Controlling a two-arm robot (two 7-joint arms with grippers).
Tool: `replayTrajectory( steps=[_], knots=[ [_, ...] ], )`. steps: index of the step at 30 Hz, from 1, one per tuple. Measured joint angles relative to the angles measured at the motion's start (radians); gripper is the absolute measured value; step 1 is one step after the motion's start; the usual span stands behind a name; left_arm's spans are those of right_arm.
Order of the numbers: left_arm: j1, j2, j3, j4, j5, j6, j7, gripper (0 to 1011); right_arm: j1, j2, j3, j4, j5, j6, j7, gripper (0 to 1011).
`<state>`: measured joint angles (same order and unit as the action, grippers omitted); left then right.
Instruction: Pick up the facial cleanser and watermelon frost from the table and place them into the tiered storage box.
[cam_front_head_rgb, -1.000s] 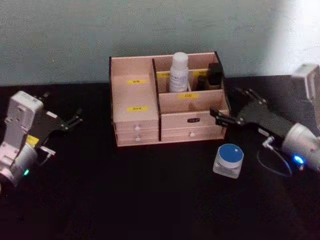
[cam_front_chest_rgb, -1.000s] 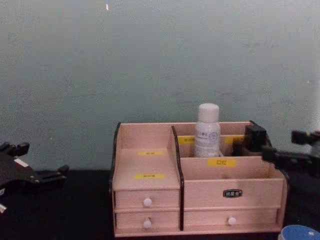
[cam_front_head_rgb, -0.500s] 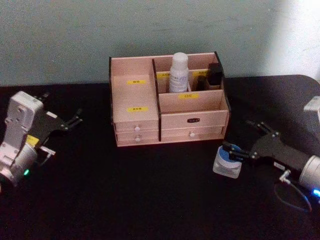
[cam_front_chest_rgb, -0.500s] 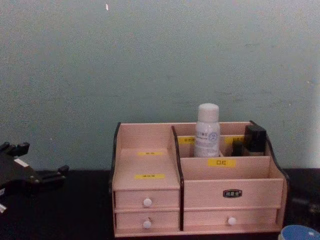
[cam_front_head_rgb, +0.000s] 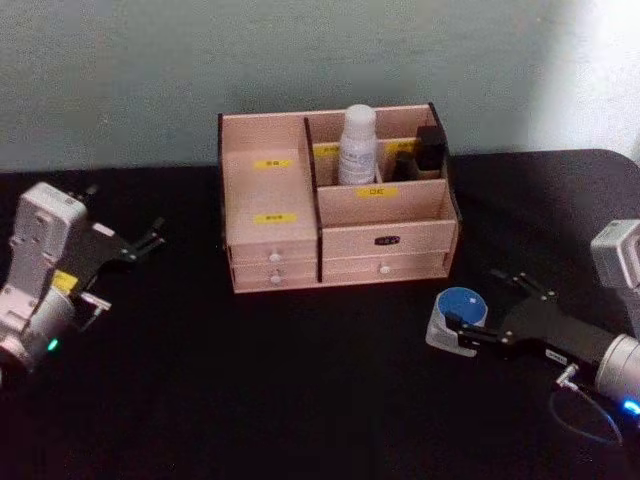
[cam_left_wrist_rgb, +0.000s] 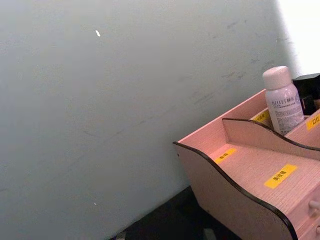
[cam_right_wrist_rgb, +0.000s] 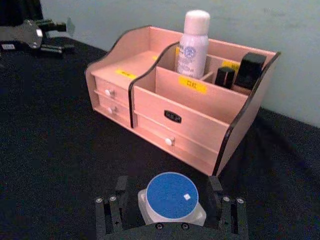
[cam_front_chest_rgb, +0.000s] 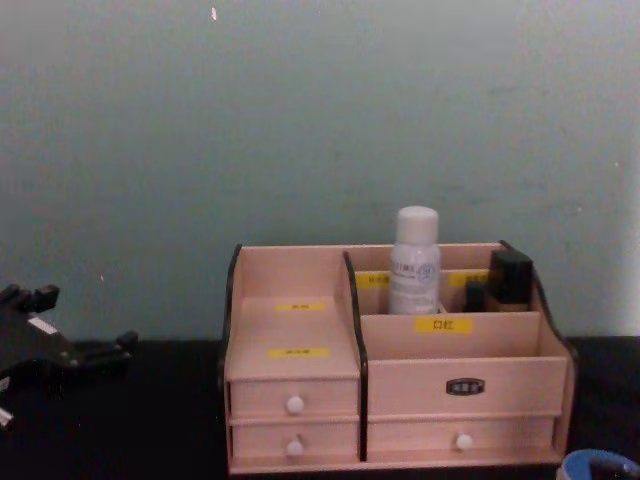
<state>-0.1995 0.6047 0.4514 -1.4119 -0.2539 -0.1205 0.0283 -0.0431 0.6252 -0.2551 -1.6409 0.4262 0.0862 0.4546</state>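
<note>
- Blue-lidded jar (cam_right_wrist_rgb: 171, 198) stands on the black desk (cam_front_head_rgb: 300, 390), just in front of the right end of the tiered storage box (cam_front_head_rgb: 262, 190) and apart from it. You can take it for the only item left to put away, though no label is readable.
- Your right gripper (cam_front_head_rgb: 471, 298) comes at the jar from the side away from the box. Its fingers are spread wide and straddle the jar, one on each flank, with a gap showing on both sides, so nothing is gripped yet. That low, level approach looks meant to catch the jar's wall below the lid.
- The jar is upright and squat, with its axis vertical and the lid facing up. Being round, it points no particular way, so any grip across its width should do.
- Inside the box, a white bottle (cam_front_head_rgb: 357, 145) stands upright in a rear compartment, and dark containers (cam_front_head_rgb: 430, 148) sit toward the box's right end.
- Your left gripper (cam_front_head_rgb: 150, 238) is parked well off the box's left end, with its fingers apart and holding nothing.
</note>
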Motion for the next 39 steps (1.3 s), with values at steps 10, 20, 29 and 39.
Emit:
replayTrajectory(
  steps=[10, 20, 29, 39],
  knots=[
    [0.000, 0.000, 0.000, 0.000, 0.000, 0.000, 0.000, 1001, 0.023, -0.003, -0.015, 0.029, 0.009, 0.049, 0.003, 1000],
    [0.000, 0.000, 0.000, 0.000, 0.000, 0.000, 0.000, 1001, 0.038, 0.003, -0.027, 0.043, 0.038, 0.092, 0.011, 1000],
    [0.000, 0.000, 0.000, 0.000, 0.000, 0.000, 0.000, 1001, 0.045, 0.008, -0.038, 0.048, 0.051, 0.104, 0.007, 1000],
    [0.000, 0.000, 0.000, 0.000, 0.000, 0.000, 0.000, 1001, 0.051, 0.009, -0.048, 0.054, 0.054, 0.107, -0.004, 1000]
  ],
)
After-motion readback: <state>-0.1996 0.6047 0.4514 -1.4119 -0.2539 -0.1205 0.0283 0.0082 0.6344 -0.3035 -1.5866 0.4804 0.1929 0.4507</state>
